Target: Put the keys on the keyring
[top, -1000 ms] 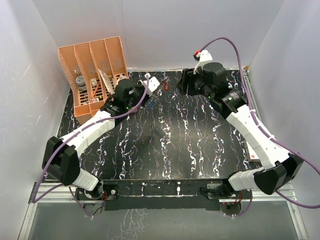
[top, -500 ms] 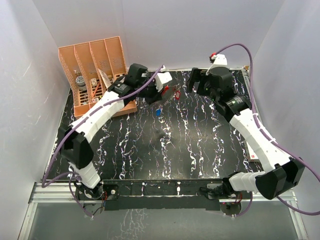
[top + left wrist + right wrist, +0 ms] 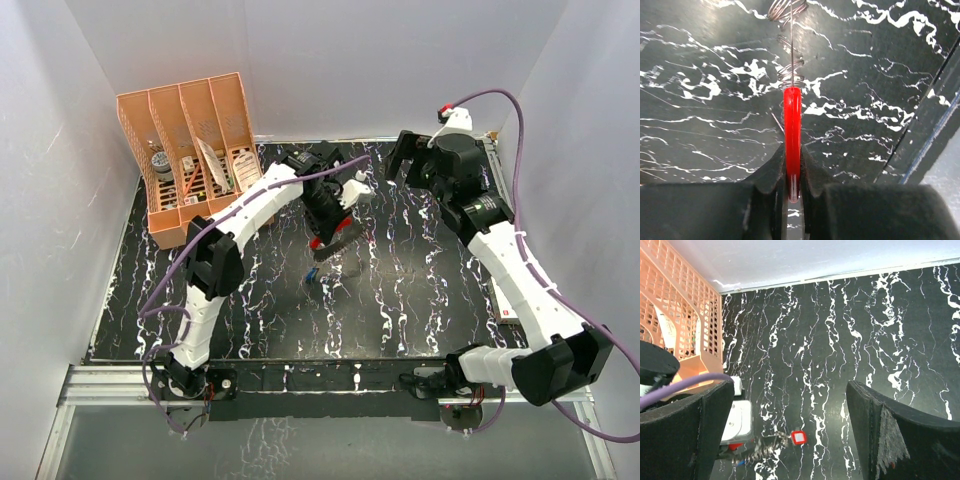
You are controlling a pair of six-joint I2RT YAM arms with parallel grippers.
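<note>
My left gripper [image 3: 792,170] is shut on the red strip of the keyring [image 3: 792,120], seen edge-on, with its thin grey band running away from the jaws. From above, the left gripper [image 3: 328,236] hovers over the middle of the table with the keyring's red part [image 3: 318,243] at its tip. The red-headed key [image 3: 798,437] sits at the end of the blurred grey band [image 3: 765,447]; whether it is threaded on I cannot tell. The blue-headed key [image 3: 313,276] shows just in front of the left gripper. My right gripper [image 3: 404,163] [image 3: 790,390] is wide open and holds nothing, at the back right.
An orange mesh file rack [image 3: 190,150] holding small items stands at the back left, also in the right wrist view [image 3: 680,325]. White walls enclose the black marbled table [image 3: 400,290] on three sides. A purple cable [image 3: 330,170] trails along the left arm.
The left arm swung from beside the rack to the table's middle, carrying the keyring. The right gripper opened wide and drew back to the right. The blue key now shows nearer the front.
</note>
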